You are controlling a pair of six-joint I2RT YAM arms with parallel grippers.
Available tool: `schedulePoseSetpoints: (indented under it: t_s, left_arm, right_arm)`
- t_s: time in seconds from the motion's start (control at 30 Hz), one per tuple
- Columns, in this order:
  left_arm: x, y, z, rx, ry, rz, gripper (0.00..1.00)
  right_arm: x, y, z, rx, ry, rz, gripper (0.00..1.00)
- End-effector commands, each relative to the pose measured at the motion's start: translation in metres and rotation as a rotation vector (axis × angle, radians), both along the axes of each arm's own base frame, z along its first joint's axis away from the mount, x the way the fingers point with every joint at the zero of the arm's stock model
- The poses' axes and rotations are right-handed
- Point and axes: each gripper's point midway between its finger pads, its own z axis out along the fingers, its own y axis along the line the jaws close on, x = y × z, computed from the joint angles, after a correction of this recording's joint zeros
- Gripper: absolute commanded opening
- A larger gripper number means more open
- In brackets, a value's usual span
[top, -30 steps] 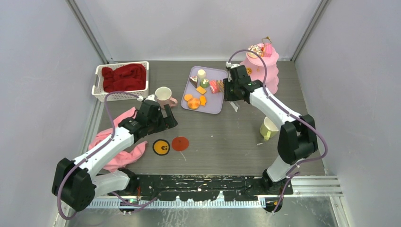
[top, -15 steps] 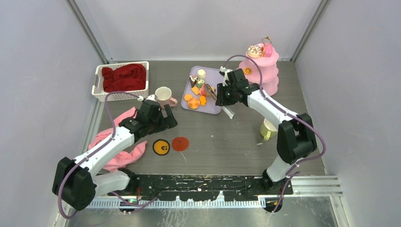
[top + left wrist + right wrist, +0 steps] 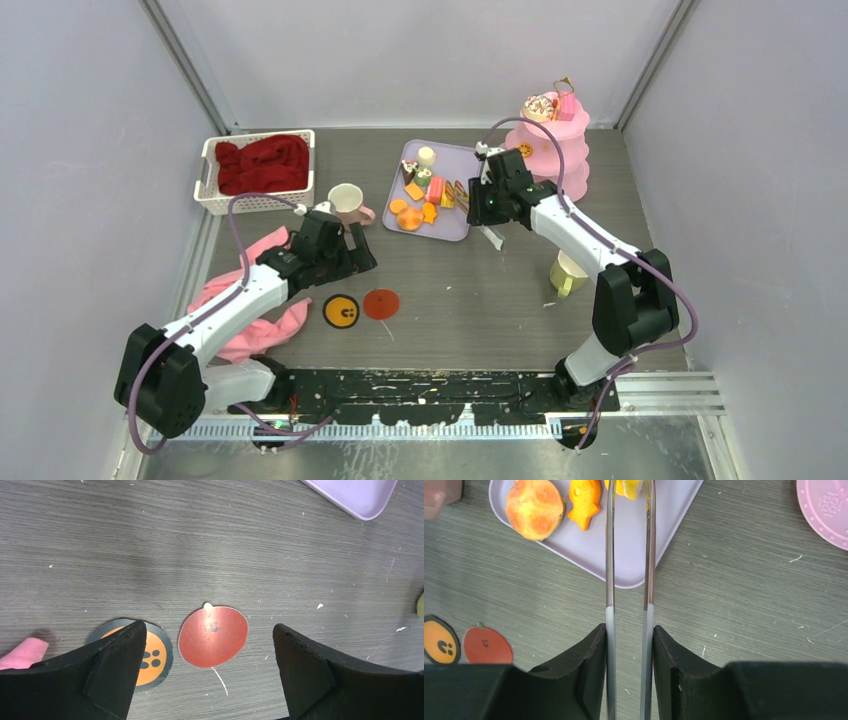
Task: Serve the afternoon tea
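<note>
Worktop [image 3: 480, 285]: grey wood grain. We place the toy cakes on the pink stand from the lilac tray.
Pink tiered stand [image 3: 560, 150]: just right of the tray, with a few toy pieces on its top tier.
White basket [image 3: 205, 180]: well left of the tray, holding the red cloth [image 3: 262, 163].
Pink cloth [image 3: 275, 330]: well off the tray's near-left corner, partly under the left arm.
Lilac tray [image 3: 455, 225]: it carries most of the toy cakes [image 3: 425, 190], so we judge serving is far from done.
Mugs: the pinkish mug [image 3: 347, 203] stands just left of the tray. The pale green mug [image 3: 568, 272] is off the tray's near-right corner.
Right tool [image 3: 629, 630]: clenched on the tweezers [image 3: 610, 555], above the tray's near-right edge.
Left tool [image 3: 210, 645]: released and empty, well clear of the tray's near side, above the red coaster [image 3: 214, 636] with the orange coaster [image 3: 150, 655] beside it.
Tweezers' reach: their arms run over the tray to a yellow piece [image 3: 630, 486]. The tips are out of view, so we cannot tell whether it is pinched.
Nearby pieces: the fish-shaped pastry [image 3: 585, 502] and the orange round cake [image 3: 534, 502] lie just left of the tweezers.
Risk: a shallow pinch could drop the piece between tray and stand, and a sideways sweep could knock its neighbours off the tray.
</note>
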Motion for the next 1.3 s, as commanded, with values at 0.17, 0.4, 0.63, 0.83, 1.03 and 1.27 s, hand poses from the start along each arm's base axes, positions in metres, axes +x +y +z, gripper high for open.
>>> schedulePoseSetpoints:
  t_s: [0.17,0.4,0.63,0.83,1.03,1.27]
  left_arm:
    - [0.017,-0.010,0.019,-0.042,-0.063,-0.006,0.96]
    - [0.017,-0.010,0.018,-0.044,-0.061,-0.007,0.96]
    - [0.016,-0.009,0.020,-0.044,-0.067,-0.001,0.96]
    - [0.016,-0.008,0.019,-0.039,-0.065,0.001,0.96]
    - [0.016,-0.008,0.020,-0.041,-0.068,0.001,0.96]
    - [0.014,-0.007,0.019,-0.037,-0.065,0.001,0.96]
  right_arm:
    - [-0.001,0.003,0.007,-0.017,-0.035,0.018,0.43]
    - [-0.002,-0.005,-0.008,-0.134,-0.008,0.002,0.44]
    - [0.000,-0.007,-0.025,-0.229,0.024,0.003,0.47]
    - [-0.004,0.001,-0.022,-0.196,0.026,0.033,0.47]
    - [-0.014,0.004,-0.014,-0.165,0.036,0.066,0.49]
    - [-0.018,-0.008,-0.001,-0.177,0.004,0.023,0.49]
